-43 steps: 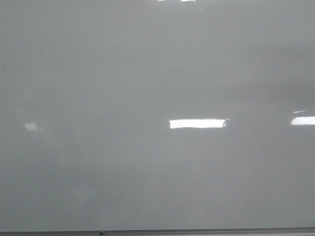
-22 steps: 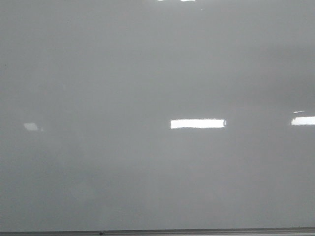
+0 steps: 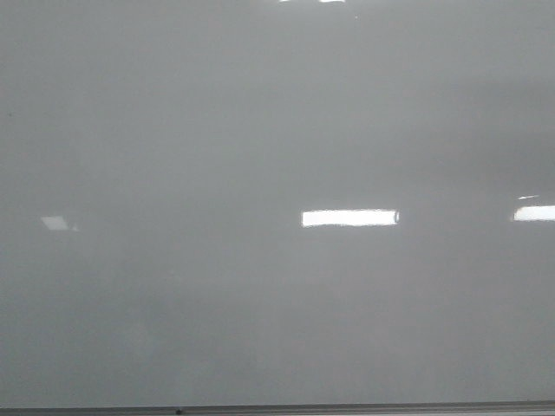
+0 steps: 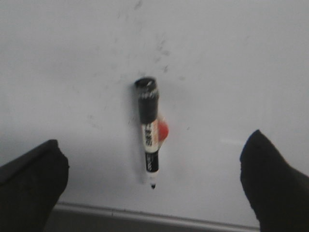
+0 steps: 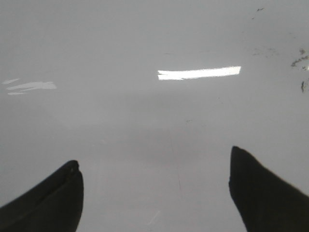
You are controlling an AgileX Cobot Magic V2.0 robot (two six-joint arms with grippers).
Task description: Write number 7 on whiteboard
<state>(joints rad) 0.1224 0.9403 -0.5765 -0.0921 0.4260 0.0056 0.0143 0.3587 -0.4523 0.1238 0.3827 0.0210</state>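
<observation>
No stroke drawn; whiteboard (image 3: 260, 130) unchanged over the last second bar slight glare drift.
Marker (image 4: 148, 128) lies ungrasped between spread left tool (image 4: 154, 186) fingers; right tool (image 5: 157, 198) spread, empty. Number 7 absent.

Neither of my arms shows in the front view — only the wrist views give me anything. My left gripper (image 4: 154, 169) has its jaws spread wide, the two dark fingers (image 4: 31, 174) sitting far apart with nothing clamped between them. My right gripper (image 5: 154, 183) is the same — jaws wide, both black fingertips (image 5: 263, 186) bare and gripping nothing.
</observation>
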